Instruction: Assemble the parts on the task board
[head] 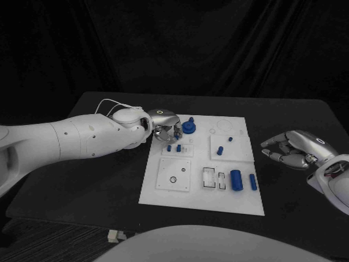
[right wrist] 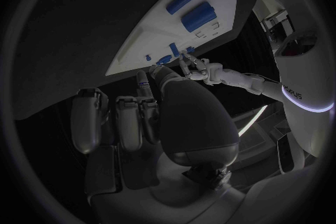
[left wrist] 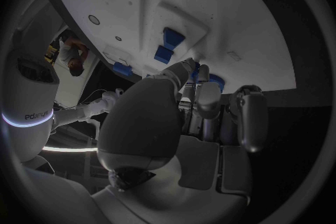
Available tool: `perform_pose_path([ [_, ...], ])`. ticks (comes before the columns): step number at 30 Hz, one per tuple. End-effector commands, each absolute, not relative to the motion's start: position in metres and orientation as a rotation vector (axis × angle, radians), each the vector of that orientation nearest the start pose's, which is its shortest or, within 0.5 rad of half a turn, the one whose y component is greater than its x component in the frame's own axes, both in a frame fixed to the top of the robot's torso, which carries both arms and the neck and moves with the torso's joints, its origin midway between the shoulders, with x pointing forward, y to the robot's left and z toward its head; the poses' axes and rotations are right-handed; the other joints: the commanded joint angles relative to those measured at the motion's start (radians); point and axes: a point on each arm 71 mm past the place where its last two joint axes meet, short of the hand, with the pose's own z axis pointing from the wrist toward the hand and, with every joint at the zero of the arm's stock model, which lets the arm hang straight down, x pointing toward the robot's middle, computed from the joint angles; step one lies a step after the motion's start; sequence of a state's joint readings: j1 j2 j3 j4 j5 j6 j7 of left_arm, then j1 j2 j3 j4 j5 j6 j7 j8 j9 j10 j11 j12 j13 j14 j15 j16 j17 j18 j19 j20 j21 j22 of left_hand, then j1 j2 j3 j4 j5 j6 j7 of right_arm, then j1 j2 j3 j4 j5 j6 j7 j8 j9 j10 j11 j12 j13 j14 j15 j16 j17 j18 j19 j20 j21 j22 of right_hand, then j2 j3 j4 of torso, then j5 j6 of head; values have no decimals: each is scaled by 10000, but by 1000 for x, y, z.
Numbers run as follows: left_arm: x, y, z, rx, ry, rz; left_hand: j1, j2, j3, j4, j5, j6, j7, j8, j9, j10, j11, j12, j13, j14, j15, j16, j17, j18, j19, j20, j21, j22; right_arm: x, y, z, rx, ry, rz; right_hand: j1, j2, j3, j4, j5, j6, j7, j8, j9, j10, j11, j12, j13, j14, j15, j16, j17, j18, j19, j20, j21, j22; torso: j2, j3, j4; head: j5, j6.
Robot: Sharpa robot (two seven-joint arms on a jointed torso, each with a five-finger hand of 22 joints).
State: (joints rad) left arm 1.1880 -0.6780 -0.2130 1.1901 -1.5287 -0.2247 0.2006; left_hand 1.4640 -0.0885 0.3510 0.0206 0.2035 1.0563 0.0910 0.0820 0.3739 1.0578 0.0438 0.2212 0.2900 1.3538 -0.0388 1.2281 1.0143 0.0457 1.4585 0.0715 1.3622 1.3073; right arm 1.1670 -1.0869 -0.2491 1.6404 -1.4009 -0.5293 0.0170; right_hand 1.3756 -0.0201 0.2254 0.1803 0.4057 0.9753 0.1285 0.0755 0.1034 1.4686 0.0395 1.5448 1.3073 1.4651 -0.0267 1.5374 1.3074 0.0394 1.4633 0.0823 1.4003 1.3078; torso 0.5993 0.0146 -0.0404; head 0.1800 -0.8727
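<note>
1. Nearest the head camera, my right hand [head: 294, 149] hangs over the bare black table [head: 88, 180] just off the right edge of the task board [head: 182, 196]. Its fingers are curled in on themselves with nothing between them, and it touches no part.
2. My left hand [head: 165, 126] reaches in over the board's upper left corner. Its fingertips [left wrist: 190, 65] are down by a small blue peg; I cannot tell whether they pinch it or only touch it, so I cannot say whether this hand holds anything.
3. Just below that hand, two short blue pegs [head: 174, 148] stand side by side in a small raised square of the board.
4. Further right, in the next raised square, two more small blue pegs [head: 224, 143] stand apart from each other.
5. On the board's lower right lie a thick blue cylinder [head: 236, 179] and, just beside it on the right, a thinner blue bar [head: 253, 182]; both lie lengthwise, next to a set of rectangular slots [head: 215, 178].
6. The lower left square [head: 174, 175] shows a round hole and carries no blue piece.
7. The board lies flat in the middle of the table, between my two arms.
</note>
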Motion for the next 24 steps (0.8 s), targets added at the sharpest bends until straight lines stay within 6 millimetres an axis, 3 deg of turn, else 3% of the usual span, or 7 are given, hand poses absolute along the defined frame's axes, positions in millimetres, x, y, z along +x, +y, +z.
perform_pose_path([
  [1, 501, 202, -275, 4927, 18673, -6533, -65, -70, 29, 36, -99, -228, -30, -124, -60, -122, -3, -102, -50, -93, 17, -60, -38, 53, -72, 13, -89, 1959, 414, -285, -246, -737, 16927, 6169, 66, -29, 59, -7, 30, 59, -26, -44, -18, 740, 20, -43, 2249, 905, 17, -55, 2234, 53, 89, 29, -31, 2031, -2, 0, 1, -10, 1],
  [3, 501, 203, -275, 4891, 18654, -6490, -185, -214, 13, 97, -425, -963, -278, -222, -230, -438, 101, -334, -151, -179, 82, -113, -142, 80, -160, 58, -239, 1916, 414, -285, -246, -735, 16918, 6169, 66, -29, 59, -7, 30, 59, -26, -44, -18, 740, 20, -43, 2249, 905, 17, -55, 2234, 53, 89, 29, -31, 2031, 0, 1, 5, -15, 1],
  [10, 502, 208, -272, 4744, 18232, -6426, -363, -442, -187, 270, -911, -2502, -682, -197, -659, -1107, 254, -543, -144, -293, 202, -85, -233, 114, -244, 180, -407, 1876, 413, -286, -245, -708, 16851, 6167, 67, -40, 62, -13, 30, 46, -27, -52, -22, 737, 11, -46, 2245, 904, 14, -57, 2233, 53, 90, 27, -32, 2031, 4, -2, 10, 18, 1],
  [16, 503, 212, -269, 4680, 17685, -6482, -390, -456, -491, 388, -1227, -2944, -823, -183, -828, -1489, 273, -413, -2, -316, 219, -25, -231, 120, -255, 212, -446, 1869, 412, -287, -244, -673, 16722, 6179, 68, -50, 65, -17, 31, 36, -29, -58, -25, 731, 4, -54, 2236, 903, 10, -61, 2228, 54, 87, 26, -38, 2029, 18, -9, 29, 51, 1],
  [19, 503, 215, -266, 4641, 17323, -6509, -525, -461, -864, 625, -1512, -2969, -841, -138, -877, -1750, 264, -247, 155, -337, 214, 14, -234, 123, -268, 228, -479, 1863, 412, -287, -242, -650, 16573, 6217, 70, -53, 66, -20, 31, 33, -31, -59, -26, 731, 2, -53, 2236, 903, 9, -61, 2228, 54, 88, 25, -37, 2030, 24, -12, 35, 55, 1],
  [24, 503, 226, -260, 4532, 16536, -6492, -584, -411, -1218, 910, -1530, -2852, -829, -82, -895, -1975, 236, -49, 332, -640, 228, -260, -676, 209, -500, 221, -880, 1747, 409, -288, -239, -583, 16362, 6254, 84, -67, 76, -36, 35, 45, -40, -53, -25, 725, -1, -61, 2227, 907, 3, -51, 2239, 55, 87, 21, -41, 2029, 21, -19, 33, 85, 1],
])
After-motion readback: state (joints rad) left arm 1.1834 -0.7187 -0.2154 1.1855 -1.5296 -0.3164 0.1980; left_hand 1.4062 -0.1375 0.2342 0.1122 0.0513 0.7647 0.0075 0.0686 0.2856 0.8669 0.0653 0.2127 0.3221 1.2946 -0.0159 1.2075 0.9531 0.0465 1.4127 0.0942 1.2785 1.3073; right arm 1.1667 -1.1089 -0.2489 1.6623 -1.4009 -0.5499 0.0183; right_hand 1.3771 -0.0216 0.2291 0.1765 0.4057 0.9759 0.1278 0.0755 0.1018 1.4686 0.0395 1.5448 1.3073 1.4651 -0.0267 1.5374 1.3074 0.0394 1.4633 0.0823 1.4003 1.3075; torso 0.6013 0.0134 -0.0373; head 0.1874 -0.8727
